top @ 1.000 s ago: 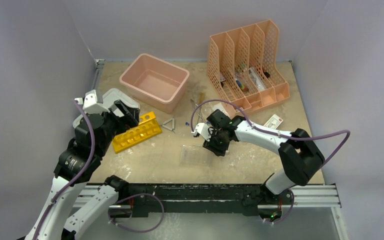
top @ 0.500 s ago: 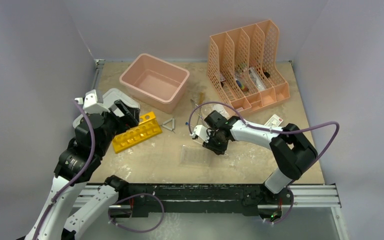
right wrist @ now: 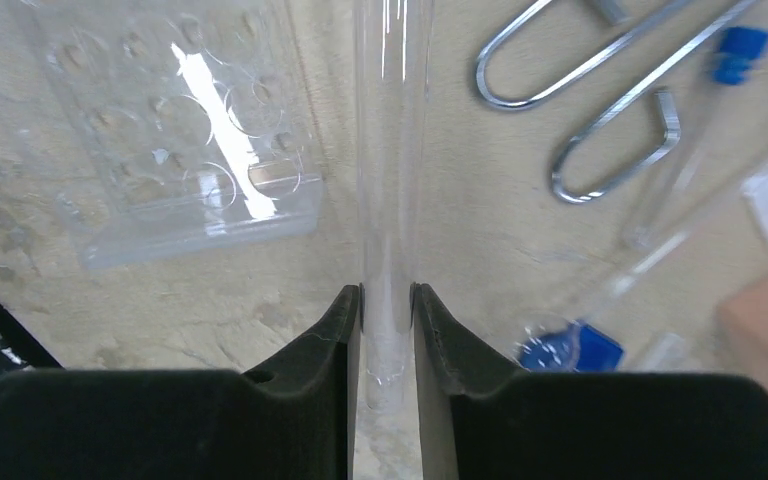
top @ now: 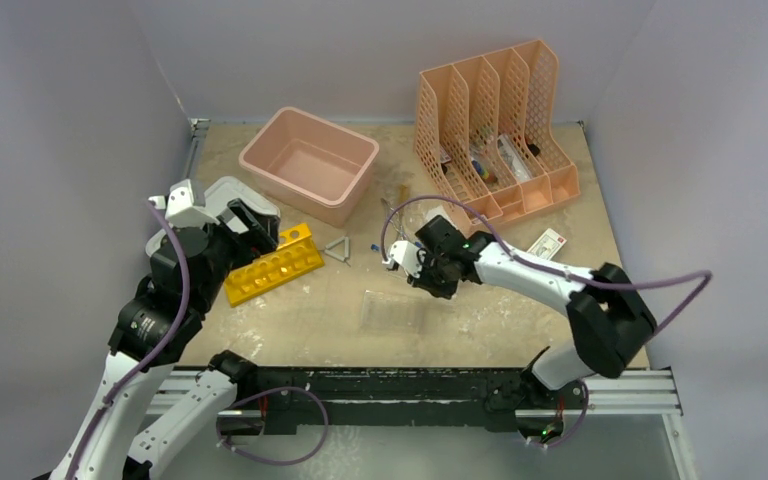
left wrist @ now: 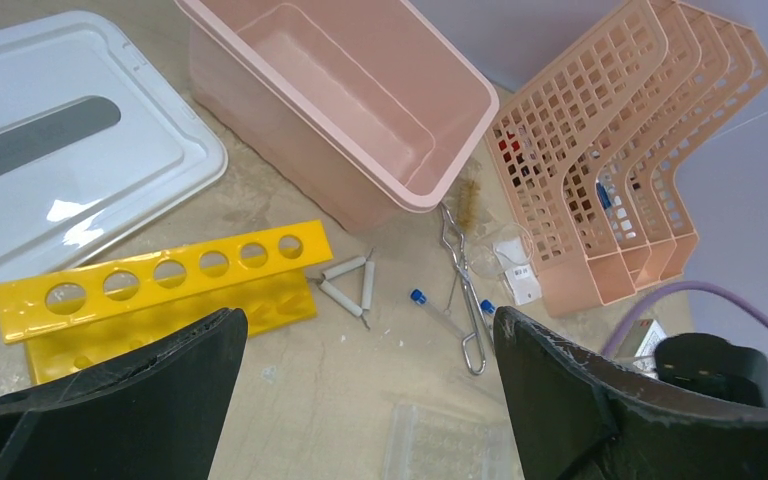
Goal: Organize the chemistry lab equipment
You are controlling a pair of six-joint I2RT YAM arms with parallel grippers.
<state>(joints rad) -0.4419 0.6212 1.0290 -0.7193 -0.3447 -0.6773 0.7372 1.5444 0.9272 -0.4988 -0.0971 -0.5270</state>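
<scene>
Test tube (right wrist: 390,180): clear and thin-walled, pinched between the fingers of the right gripper (right wrist: 387,300) close to one end. I cannot tell whether it is off the table. I judge it light, stiff, slick and breakable, so a gentle squeeze nearer its middle would suit better. On one side of it lies the clear tray (right wrist: 175,130); on the other, the tongs (right wrist: 600,100) and a blue-capped vial (right wrist: 570,352). Left gripper (left wrist: 365,335) hangs wide open, holding nothing, above the yellow rack (left wrist: 160,290), with the wire triangle (left wrist: 348,285) beside it. Farthest back: pink tub (left wrist: 340,120), peach file holder (left wrist: 610,170).
</scene>
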